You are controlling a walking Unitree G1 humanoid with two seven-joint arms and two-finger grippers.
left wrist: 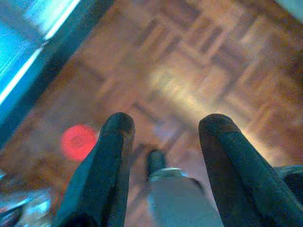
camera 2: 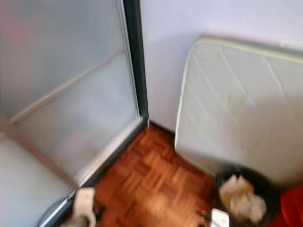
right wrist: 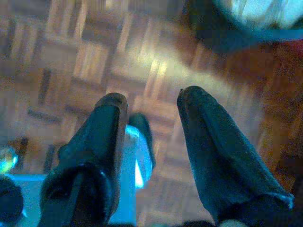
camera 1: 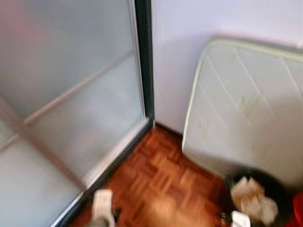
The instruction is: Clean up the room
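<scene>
Two grippers: both hang low over the floor, each with its black fingers spread apart and nothing between them.
Left gripper (left wrist: 163, 127): seen from its wrist camera, the fingers (left wrist: 116, 142) stand parted above the parquet floor (left wrist: 189, 71); a silver cylinder with a dark tip sits between and below them, probably part of the robot itself, though the blur makes that uncertain.
Red spot (left wrist: 78, 140): a round red blur on the wood just beside the left finger; what it is cannot be told.
Right gripper (right wrist: 149, 101): fingers parted over the same parquet, holding nothing; a pale blue-white shape shows below and between them, too blurred to name.
Trash bin (camera 1: 258, 196): a round black bin standing on the floor at the robot's right, near the foot of the mattress; crumpled pale paper (camera 1: 253, 196) lies heaped inside it. In the right wrist view its dark rim shows ahead of the fingers.
Mattress (camera 1: 246, 104): white and quilted with a greenish edge, propped upright against the wall.
Wall (camera 1: 189, 28): plain and pale, meeting the glass at the corner.
Glass panel (camera 1: 71, 85): frosted, in a dark frame (camera 1: 144, 61), running along the robot's left down to the floor.
Red object (camera 1: 298, 208): a sliver at the far right edge, just beside the bin; unidentifiable.
Arm tips: pale blurred shapes at the bottom of the head views, left (camera 1: 102, 204) and right (camera 1: 240, 219).
</scene>
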